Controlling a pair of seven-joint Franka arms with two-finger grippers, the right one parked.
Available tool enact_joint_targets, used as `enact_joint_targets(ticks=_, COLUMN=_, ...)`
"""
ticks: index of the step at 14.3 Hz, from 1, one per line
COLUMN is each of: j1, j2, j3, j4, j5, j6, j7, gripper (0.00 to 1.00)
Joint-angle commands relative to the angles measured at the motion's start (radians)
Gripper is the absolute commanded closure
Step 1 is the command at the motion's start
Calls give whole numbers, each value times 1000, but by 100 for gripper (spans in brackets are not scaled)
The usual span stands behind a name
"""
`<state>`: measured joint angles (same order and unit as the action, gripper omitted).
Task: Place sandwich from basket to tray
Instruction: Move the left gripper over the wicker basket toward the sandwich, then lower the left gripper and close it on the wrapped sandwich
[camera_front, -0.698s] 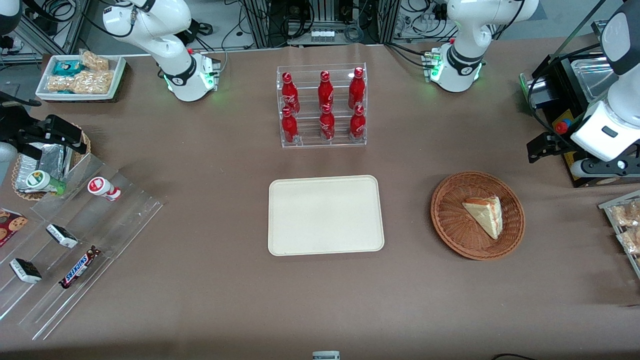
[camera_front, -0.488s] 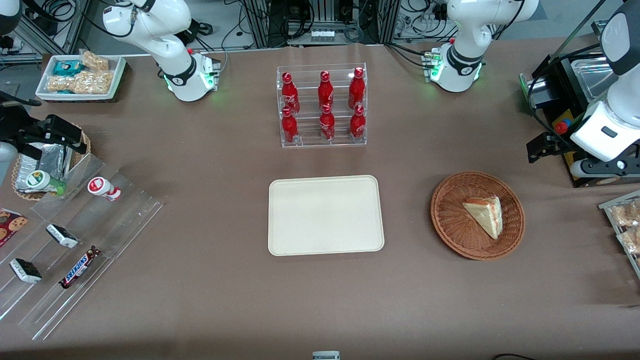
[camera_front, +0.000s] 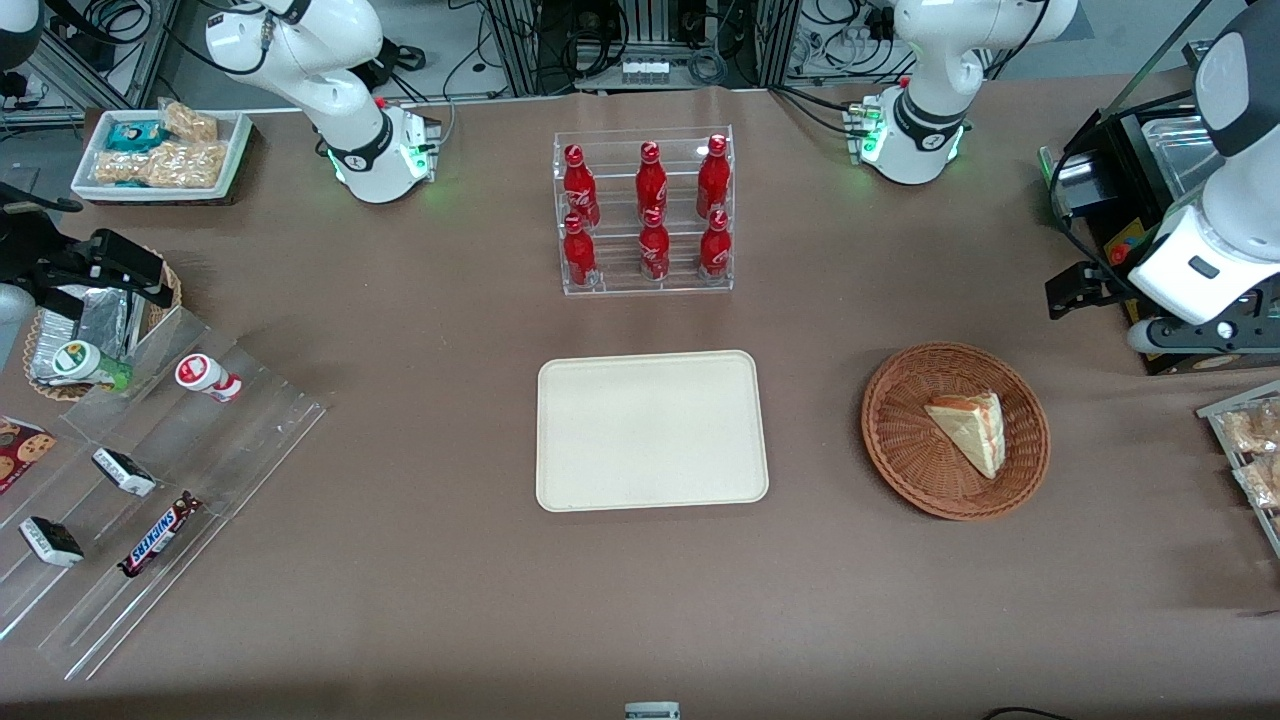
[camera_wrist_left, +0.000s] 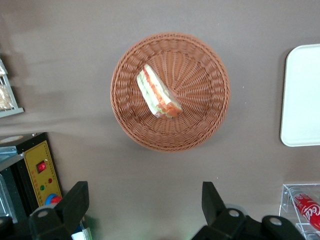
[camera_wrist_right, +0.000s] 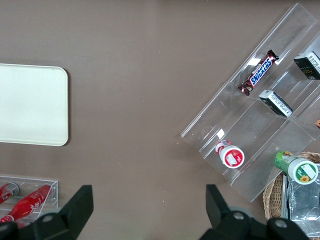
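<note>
The small triangular sandwich (camera_front: 968, 430) (camera_wrist_left: 158, 91) of pale white bread, with orange-red and green filling along its cut edge, lies inside the large round reddish-brown wicker basket (camera_front: 900, 440) (camera_wrist_left: 200, 120), resting on the woven bottom near the middle. Nothing touches it. The basket stands on the brown table (camera_front: 420, 600) toward the working arm's end. Beside it, well apart, toward the table's middle, lies the flat cream-beige rectangular tray (camera_front: 652, 430) (camera_wrist_left: 302, 95) with rounded corners and a low rim. Farther from the front camera than the tray stands a clear acrylic rack of red bottles (camera_front: 645, 212). The left arm's gripper (camera_wrist_left: 145, 212) hangs high above the table, near the basket and clear of it, its jaws spread wide apart and holding nothing.
</note>
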<state>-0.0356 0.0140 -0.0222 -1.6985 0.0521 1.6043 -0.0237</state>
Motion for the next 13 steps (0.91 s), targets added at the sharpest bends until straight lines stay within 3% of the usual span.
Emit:
enact_joint_targets(ticks=1, j1=0, j2=20, j3=-2, j4=-49, j5=-9, j6=20, j7=-10, gripper=0)
enact_joint_targets(ticks=9, j1=9, j2=69, j3=2, j4=-427, j5=-9, j6=523, j7=-48, gripper=0)
enact_joint_targets(ticks=13, j1=2, j2=185, j3=1, j4=-423, j5=3, j6=660, j7=-483, gripper=0)
